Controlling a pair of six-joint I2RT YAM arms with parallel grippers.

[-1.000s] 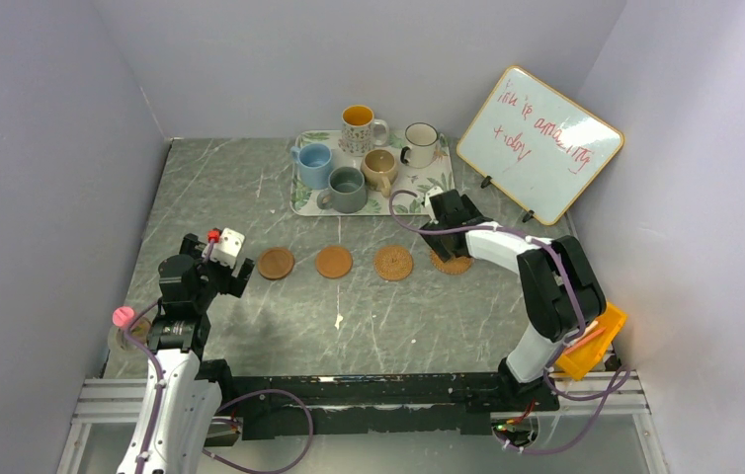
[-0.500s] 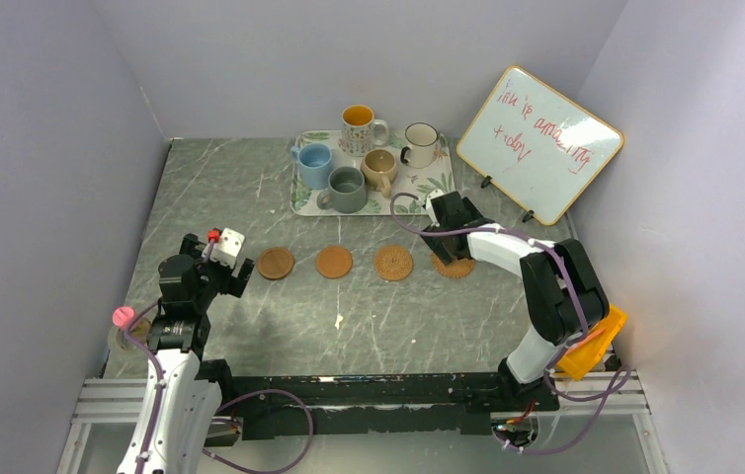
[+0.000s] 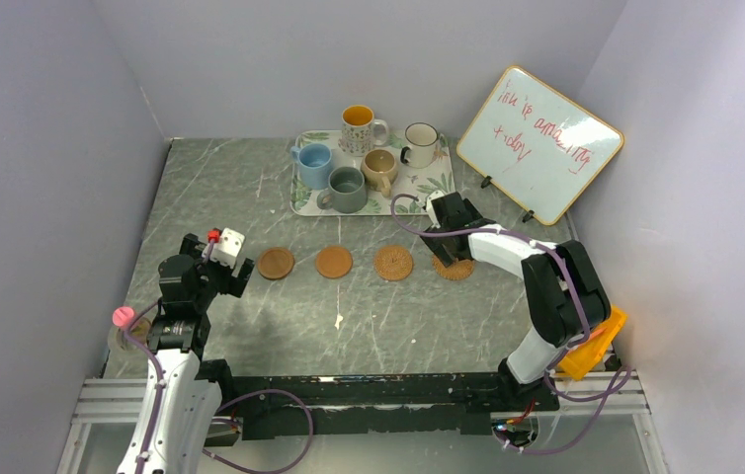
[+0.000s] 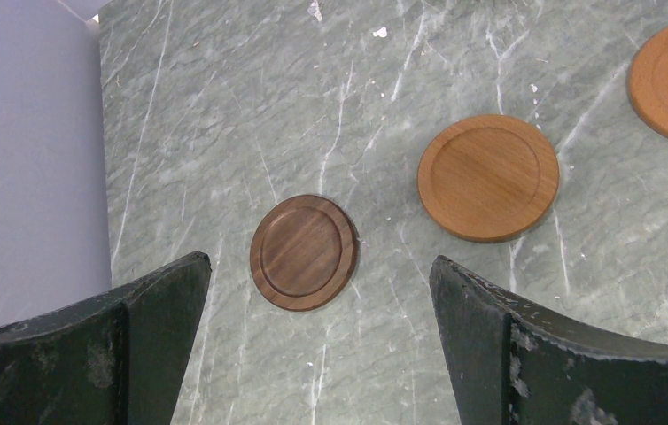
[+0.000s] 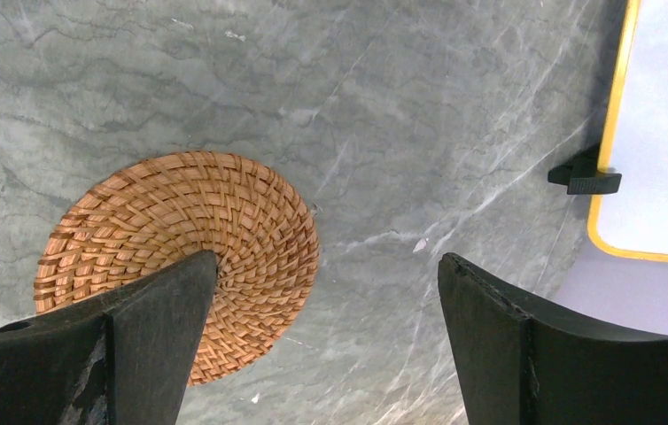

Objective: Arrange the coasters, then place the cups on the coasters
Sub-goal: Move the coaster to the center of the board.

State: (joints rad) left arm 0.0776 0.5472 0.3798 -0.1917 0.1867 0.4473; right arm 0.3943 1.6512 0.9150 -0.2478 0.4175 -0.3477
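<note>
Several coasters lie in a row across the table: dark wood (image 3: 276, 263) (image 4: 304, 252), tan wood (image 3: 334, 262) (image 4: 488, 177), woven (image 3: 393, 263) and a woven one (image 3: 455, 269) (image 5: 180, 266) at the right end. My right gripper (image 3: 444, 247) (image 5: 326, 266) hangs open just above that last coaster, with its left finger over the disc and its right finger over bare table. My left gripper (image 3: 238, 275) (image 4: 322, 266) is open and empty, just left of the dark coaster. The cups stand on the tray (image 3: 299, 202): light blue (image 3: 314, 163), grey-green (image 3: 347, 188), tan (image 3: 379, 168), white (image 3: 420, 143), orange-lined (image 3: 359, 126).
A whiteboard (image 3: 541, 143) leans on small black feet at the back right, its yellow edge (image 5: 614, 133) showing near the right gripper. An orange object (image 3: 594, 346) sits by the right arm's base. Grey walls close in on three sides.
The right gripper has edged slightly to the right above the woven coaster, which now lies a touch nearer the front. The left arm has not moved.
</note>
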